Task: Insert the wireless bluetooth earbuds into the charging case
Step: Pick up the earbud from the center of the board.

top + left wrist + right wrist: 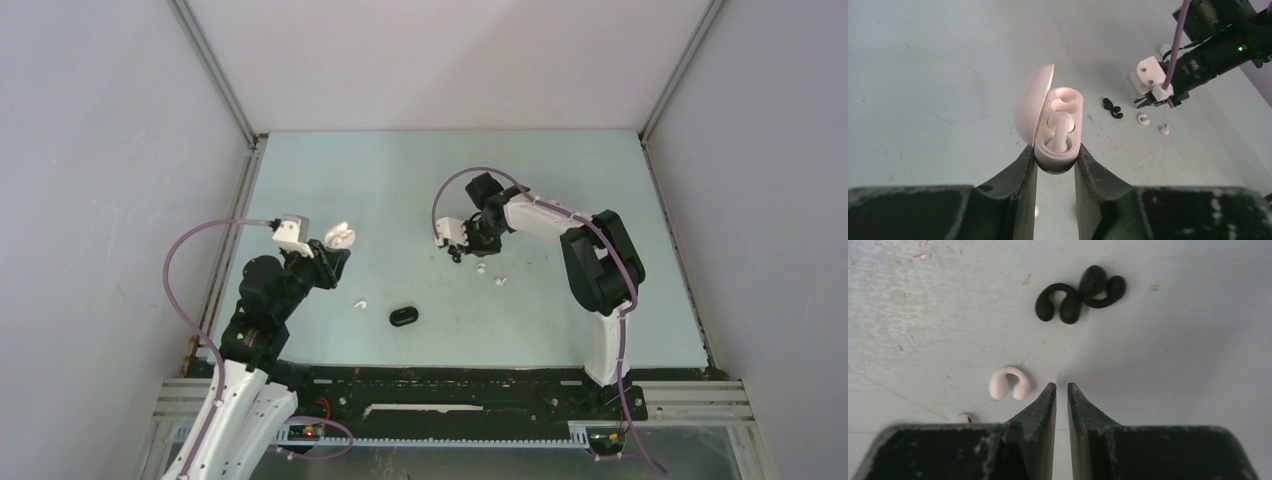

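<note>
"While the left tool [1056,149] is clamping the white charging case [1058,125] by its base, lid hanging open, what is the right tool [1062,385] doing?"

"Hovering low over the desk [923,315], barely open. Just a slit is showing between its fingers, nothing in it. It is sitting just beside a loose white earbud [1009,382], with the black pair [1080,292] lying farther ahead."

"Is the case carrying anything?"

"A seated white earbud [1060,132] is filling the near slot; the far slot [1066,96] is looking empty."

"So how should the pick be going?"

"My guess: spreading the fingers wider first, then sliding sideways until they are straddling the bud's arch. Pinching across the thin curve, not the ends, since it is looking glossy and likely to squirt out. The left arm should be holding the case level, opening facing up."

"Other buds?"

"A second white bud [962,418] is peeking in at the lower edge of the right wrist view; a third white bud [360,303] is lying near the black case [404,317]."
</note>
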You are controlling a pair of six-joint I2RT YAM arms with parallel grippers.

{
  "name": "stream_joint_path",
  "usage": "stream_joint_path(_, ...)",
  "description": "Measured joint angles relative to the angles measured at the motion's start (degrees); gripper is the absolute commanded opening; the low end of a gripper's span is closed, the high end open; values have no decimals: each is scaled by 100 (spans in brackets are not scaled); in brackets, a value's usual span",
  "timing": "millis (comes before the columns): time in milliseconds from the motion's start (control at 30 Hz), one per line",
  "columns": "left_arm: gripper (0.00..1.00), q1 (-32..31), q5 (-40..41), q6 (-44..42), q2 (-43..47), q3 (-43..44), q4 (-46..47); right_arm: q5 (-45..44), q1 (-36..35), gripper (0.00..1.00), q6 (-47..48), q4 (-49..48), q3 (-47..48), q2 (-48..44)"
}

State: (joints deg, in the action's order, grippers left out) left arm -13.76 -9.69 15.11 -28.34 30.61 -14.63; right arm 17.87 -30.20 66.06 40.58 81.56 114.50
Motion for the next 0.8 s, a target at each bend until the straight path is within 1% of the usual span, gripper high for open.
stream_joint_path(267,0,2,-87,0,-2,0,4,-188,-83,15,-302,50,-149,72)
stream_joint_path(400,0,2,-125,0,0,0,24,-223,-103,15,-415,59,-299,-37)
stream_joint_path(800,0,2,-214,46,-2,0,42,-293,-341,15,-927,479,-422,-140)
